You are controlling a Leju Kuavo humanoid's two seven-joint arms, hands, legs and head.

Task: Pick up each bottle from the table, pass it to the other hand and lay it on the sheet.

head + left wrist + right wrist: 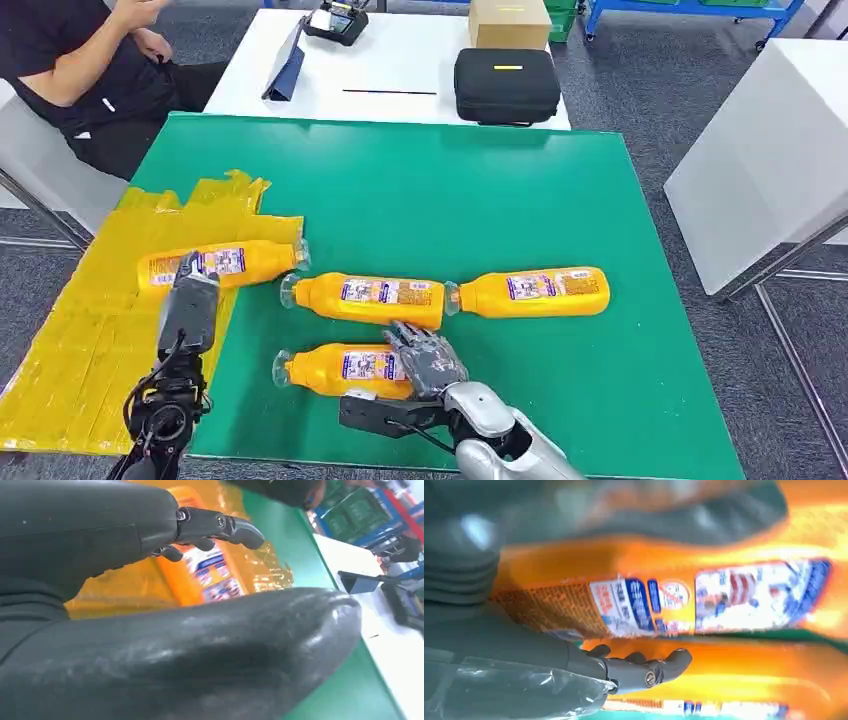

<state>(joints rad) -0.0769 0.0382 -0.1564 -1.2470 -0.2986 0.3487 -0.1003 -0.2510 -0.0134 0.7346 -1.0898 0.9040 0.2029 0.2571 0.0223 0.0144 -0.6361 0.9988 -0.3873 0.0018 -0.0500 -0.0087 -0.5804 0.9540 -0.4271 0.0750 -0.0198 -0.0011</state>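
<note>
Fingers (415, 345) of right hand (428, 362) drape over base end of nearest bottle (335, 368) on green table (560, 200); firm grasp not confirmable. Bottle lies crosswise, cap toward yellow sheet (90, 340). Left hand (190, 300) hovers, fingers loose, holding nothing, over bottle already on sheet (225, 263). Right hand nearer.

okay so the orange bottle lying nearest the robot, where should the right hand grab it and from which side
Probably around the labelled middle of the nearest bottle, coming from above. It lies flat on the green table, cap end pointing left, so its long sides are free for fingers. The right hand is already over its base end.
</note>
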